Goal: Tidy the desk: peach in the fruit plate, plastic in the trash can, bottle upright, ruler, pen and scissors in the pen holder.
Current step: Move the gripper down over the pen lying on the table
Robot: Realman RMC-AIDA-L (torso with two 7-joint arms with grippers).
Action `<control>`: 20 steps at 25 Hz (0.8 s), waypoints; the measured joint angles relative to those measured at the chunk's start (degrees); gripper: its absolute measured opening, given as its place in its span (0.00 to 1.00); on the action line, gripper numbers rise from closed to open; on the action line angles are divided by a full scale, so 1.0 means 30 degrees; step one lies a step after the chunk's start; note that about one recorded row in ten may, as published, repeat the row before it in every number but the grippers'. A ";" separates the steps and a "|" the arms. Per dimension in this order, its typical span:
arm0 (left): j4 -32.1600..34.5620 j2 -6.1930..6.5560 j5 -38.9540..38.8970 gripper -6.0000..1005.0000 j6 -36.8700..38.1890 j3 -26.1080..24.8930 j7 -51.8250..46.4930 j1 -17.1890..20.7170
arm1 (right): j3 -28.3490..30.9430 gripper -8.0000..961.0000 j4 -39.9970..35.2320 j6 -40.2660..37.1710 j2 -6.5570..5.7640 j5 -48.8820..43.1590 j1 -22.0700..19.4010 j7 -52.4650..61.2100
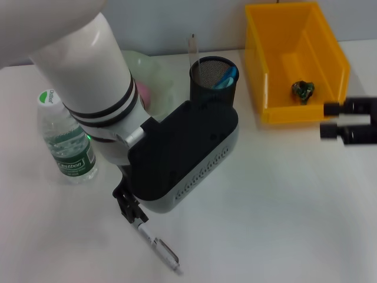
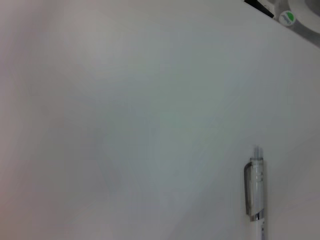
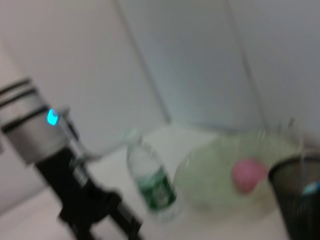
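Lower left of the head view: left hand (image 1: 131,213) is open above the pen (image 1: 160,247), not holding it. A shallow end-hold could let it pivot or slip.

Staged desk setup, most likely a robot lab or test bench, not a lived-in office. Bare white tabletop (image 1: 283,194) runs up to a plain pale wall (image 3: 200,55); no window, shelving or personal clutter in sight. Props are few and spaced out: black mesh pen holder (image 1: 213,82), orange plastic bin (image 1: 297,59) serving as trash can, pale green fruit plate (image 1: 154,73), a water bottle (image 1: 66,141) standing upright, one white pen (image 1: 159,247) lying loose. Office-type items, but laid out like a trial scene.
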 joint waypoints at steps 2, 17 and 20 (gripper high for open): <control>-0.0129 -0.0013 0.0045 0.84 -0.0031 0.0062 0.0005 -0.0036 | -0.0014 0.73 -0.1001 -0.0979 -0.0131 -0.1555 0.0380 0.1071; -0.2208 -0.0030 0.0530 0.84 -0.0753 0.1451 0.2633 -0.0178 | -0.0056 0.73 -0.1108 -0.1531 -0.0285 -0.4191 0.2075 0.2037; -0.2677 -0.0030 0.0567 0.84 -0.1146 0.1500 0.3323 -0.0201 | -0.0052 0.73 -0.0826 -0.1200 -0.0230 -0.4196 0.2128 0.2049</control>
